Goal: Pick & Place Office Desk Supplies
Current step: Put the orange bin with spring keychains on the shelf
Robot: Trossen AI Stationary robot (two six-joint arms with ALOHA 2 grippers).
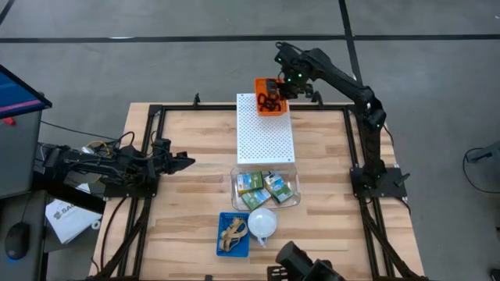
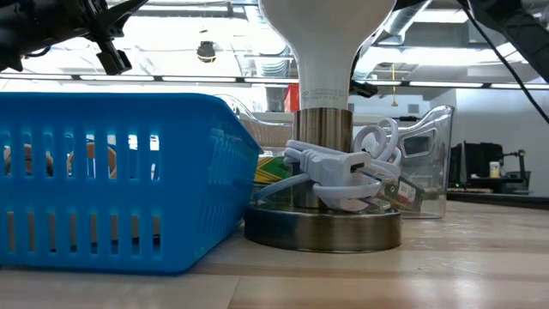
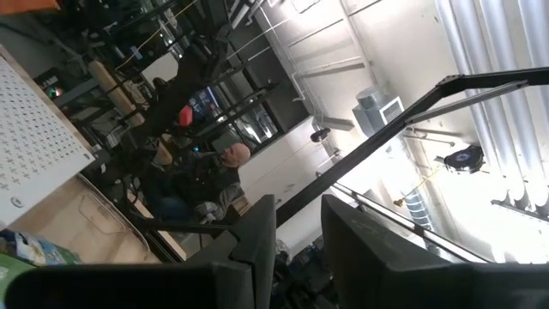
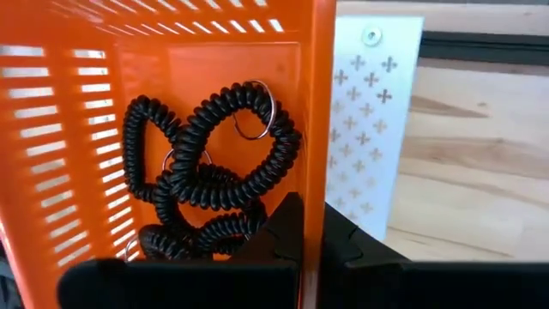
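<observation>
An orange slotted basket (image 1: 268, 98) sits at the far end of a white perforated board (image 1: 266, 133). Black coiled loops (image 4: 214, 163) lie piled inside it. My right gripper (image 4: 316, 233) is over the basket's right side, shut on its wall. Yellow-and-green crayon boxes (image 1: 266, 187) lie in a clear container (image 1: 294, 201) near the table's middle. Tan rubber bands (image 1: 234, 232) lie in a blue basket (image 1: 223, 243) at the near edge. My left gripper (image 1: 187, 161) hangs open over the table's left side, touching nothing. My right gripper pinches the orange basket's side wall (image 4: 324, 154), the one toward the table's right. One finger (image 4: 283, 227) is inside the basket and one (image 4: 352, 249) outside. The fingers come from above, pointing down. Whether the basket is lifted off the board, I cannot tell.
A lamp with a white bulb shade (image 1: 262, 222), a round metal base and a coiled white cord (image 2: 343, 167) stands beside the blue basket (image 2: 111, 206). A black frame rail runs round the table's edges. Bare wood shows left and right of the white board.
</observation>
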